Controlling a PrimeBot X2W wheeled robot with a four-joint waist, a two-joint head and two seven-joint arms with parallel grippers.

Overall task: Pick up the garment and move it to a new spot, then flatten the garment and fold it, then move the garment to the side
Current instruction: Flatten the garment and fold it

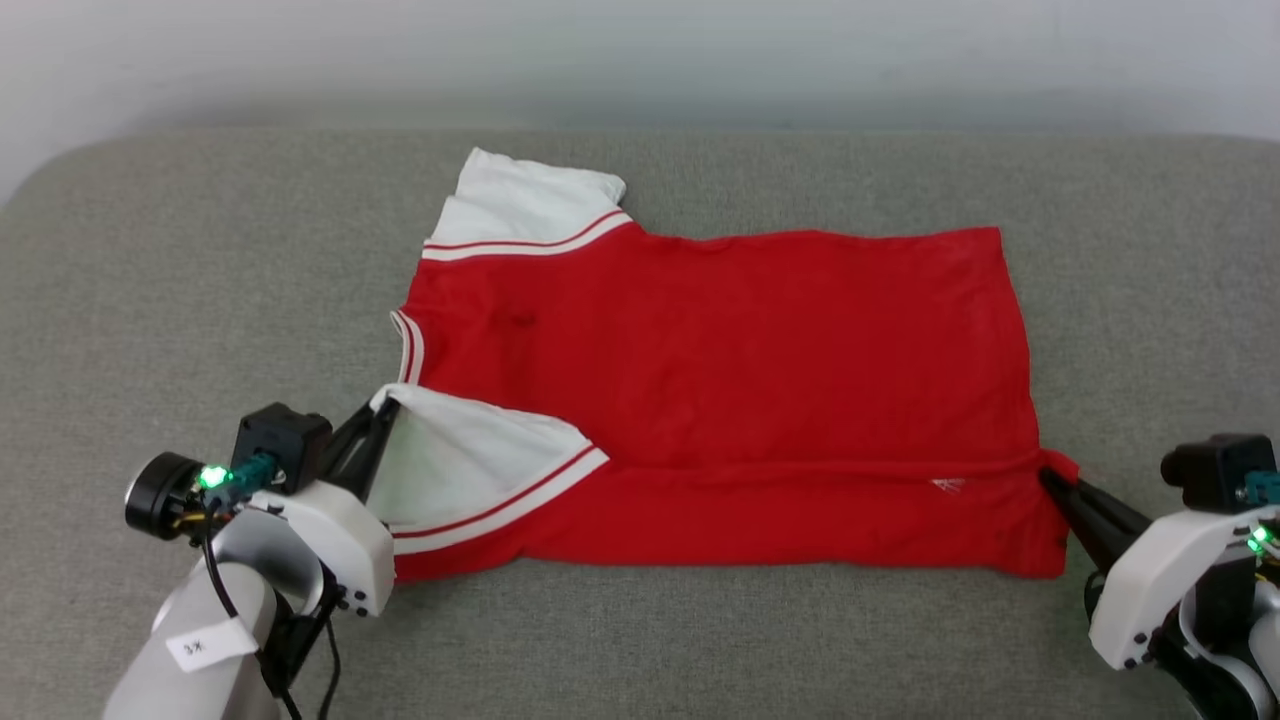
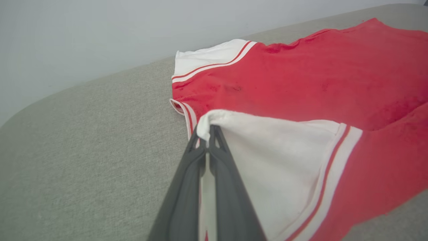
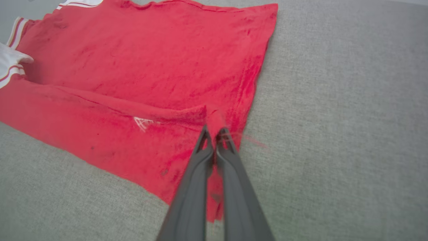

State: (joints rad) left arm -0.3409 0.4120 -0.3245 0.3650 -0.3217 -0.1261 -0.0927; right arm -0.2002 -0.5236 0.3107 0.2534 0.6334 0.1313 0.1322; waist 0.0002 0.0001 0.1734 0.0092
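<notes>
The garment (image 1: 720,380) is a red T-shirt with white sleeves, spread sideways on the grey cushion, collar to the left and hem to the right. Its near long edge is folded up over the body, with a tiny white logo (image 1: 948,486) showing on the fold. My left gripper (image 1: 385,402) is shut on the tip of the near white sleeve (image 2: 267,157), seen close in the left wrist view with the gripper (image 2: 209,129) pinching the cloth. My right gripper (image 1: 1050,478) is shut on the hem corner of the fold (image 3: 214,117), lifting it slightly.
The grey fabric cushion (image 1: 200,300) runs wide on all sides of the shirt. A pale wall (image 1: 640,50) rises behind its far edge. The far white sleeve (image 1: 525,205) lies flat toward the back left.
</notes>
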